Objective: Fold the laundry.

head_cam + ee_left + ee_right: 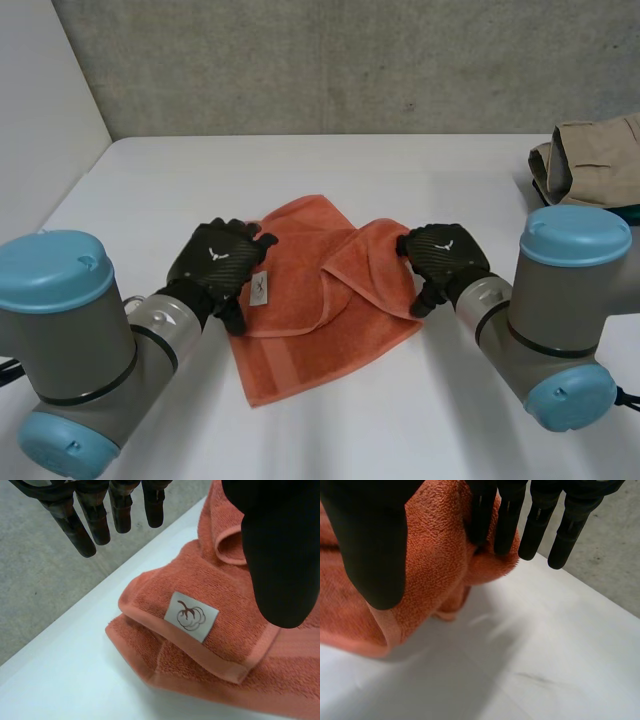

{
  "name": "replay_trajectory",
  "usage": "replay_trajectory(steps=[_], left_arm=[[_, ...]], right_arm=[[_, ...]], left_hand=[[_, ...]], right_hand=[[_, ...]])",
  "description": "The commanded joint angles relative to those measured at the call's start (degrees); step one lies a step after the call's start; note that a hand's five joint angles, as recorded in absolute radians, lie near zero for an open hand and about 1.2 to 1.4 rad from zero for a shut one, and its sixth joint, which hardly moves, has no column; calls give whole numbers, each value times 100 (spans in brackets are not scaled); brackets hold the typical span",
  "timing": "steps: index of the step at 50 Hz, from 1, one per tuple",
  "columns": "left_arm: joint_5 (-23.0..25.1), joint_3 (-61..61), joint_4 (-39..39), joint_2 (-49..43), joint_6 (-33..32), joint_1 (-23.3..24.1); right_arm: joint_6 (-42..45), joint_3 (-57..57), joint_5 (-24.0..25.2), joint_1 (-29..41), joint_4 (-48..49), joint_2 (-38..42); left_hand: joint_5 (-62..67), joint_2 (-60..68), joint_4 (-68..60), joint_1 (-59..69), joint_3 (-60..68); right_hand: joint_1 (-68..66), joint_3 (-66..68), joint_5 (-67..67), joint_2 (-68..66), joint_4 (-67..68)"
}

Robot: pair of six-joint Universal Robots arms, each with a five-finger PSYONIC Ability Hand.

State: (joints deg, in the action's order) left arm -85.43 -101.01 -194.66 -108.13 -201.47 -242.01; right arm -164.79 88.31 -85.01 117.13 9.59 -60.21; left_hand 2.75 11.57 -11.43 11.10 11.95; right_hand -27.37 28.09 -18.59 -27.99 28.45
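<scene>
Left hand (218, 262) hovers over the left edge of an orange towel (300, 325), fingers (82, 535) straight and apart, holding nothing. Right hand (445, 255) pinches the towel's right edge between thumb and fingers, a fold raised. The towel lies partly folded mid-way across the white bench (400, 170), label (191, 616) showing. Beige clothes (590, 155) sit far right.

I see a white counter (400, 165) with a smooth top. Behind its far edge stands a grey wall (330, 60) with small marks. On the left I see a plain white wall (40, 100).
</scene>
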Motion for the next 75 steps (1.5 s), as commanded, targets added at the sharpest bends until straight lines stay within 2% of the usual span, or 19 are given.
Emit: replay_trajectory(steps=[1,11,14,15,17,25,30,40,45,47,48,49,50,52,56,66,73,74,75], left_arm=[[0,248,174,-15,213,-136],[255,546,579,-50,889,-303],[281,643,587,-120,934,-303],[290,722,613,-199,978,-312],[308,810,631,-270,1013,-320],[316,1284,1096,-604,1522,-250],[334,1828,1605,-1033,2452,-101],[518,3015,2871,-1772,3754,399],[335,3508,2925,-1984,4028,602],[36,3684,2881,-2063,4107,611],[-78,3728,2855,-2072,4124,602],[-288,3789,2785,-2063,4125,576],[-377,3816,2767,-2046,4125,559],[-509,3878,2767,-1967,4090,515],[-536,3843,2829,-1379,3668,330],[61,4009,2566,475,2597,-179],[123,4247,2564,399,1789,-215],[106,4230,2608,328,1674,-206],[79,4221,2652,241,1533,-189]], right_arm=[[-817,-393,81,161,-739,194],[-1047,-762,72,100,-1030,721],[-950,-911,37,117,-846,906],[-897,-973,-7,109,-706,976],[-853,-991,-51,91,-573,994],[-704,-885,-51,205,-274,64],[-660,-920,220,521,-414,-727],[-212,-1149,301,1127,-827,-1142],[61,-1149,248,1304,-959,-1186],[105,-1123,213,1286,-986,-1221],[114,-1114,195,1269,-977,-1238],[157,-1088,169,1225,-968,-1273],[166,-1079,151,1199,-977,-1282],[202,-1070,116,1120,-977,-1309],[404,-1079,63,768,-968,-1379],[430,-1710,124,101,-828,-1608],[413,-2212,309,-76,-774,-1336],[395,-2221,283,-50,-975,-1161],[378,-2204,248,-32,-1125,-1090]], left_hand=[[-275,-157,143,-110,-195],[-275,-157,143,-110,-195],[-275,-157,143,-110,-195],[-275,-157,143,-110,-195],[-275,-157,143,-110,-195],[-275,-157,143,-110,-195],[-275,-157,143,-110,-195],[-275,-157,143,-110,-195],[-275,-157,143,-110,-195],[1554,1672,-1686,1718,1633],[2562,2680,-2694,2727,2642],[4937,5055,-5069,5102,5016],[5977,6094,-6109,6141,6056],[6723,6841,-6855,6888,6802],[6725,6843,-6857,6890,6805],[6725,6843,-6857,6890,6805],[6725,6843,-6857,6890,6805],[6725,6843,-6857,6890,6805],[6725,6843,-6857,6890,6805]], right_hand=[[37,-109,160,100,-145],[242,-313,364,304,-349],[-1168,1096,-1045,-1106,1060],[-3288,3216,-3166,-3226,3180],[-5255,5183,-5133,-5193,5147],[-5263,5191,-5141,-5201,5155],[-5263,5191,-5141,-5201,5155],[-5263,5191,-5141,-5201,5155],[-5263,5191,-5141,-5201,5155],[-5263,5191,-5141,-5201,5155],[-5263,5191,-5141,-5201,5155],[-5263,5191,-5141,-5201,5155],[-5263,5191,-5141,-5201,5155],[-5263,5191,-5141,-5201,5155],[-5263,5191,-5141,-5201,5155],[-5263,5191,-5141,-5201,5155],[-5263,5191,-5141,-5201,5155],[-4961,4889,-4839,-4899,4853],[-3842,3770,-3720,-3780,3735]])
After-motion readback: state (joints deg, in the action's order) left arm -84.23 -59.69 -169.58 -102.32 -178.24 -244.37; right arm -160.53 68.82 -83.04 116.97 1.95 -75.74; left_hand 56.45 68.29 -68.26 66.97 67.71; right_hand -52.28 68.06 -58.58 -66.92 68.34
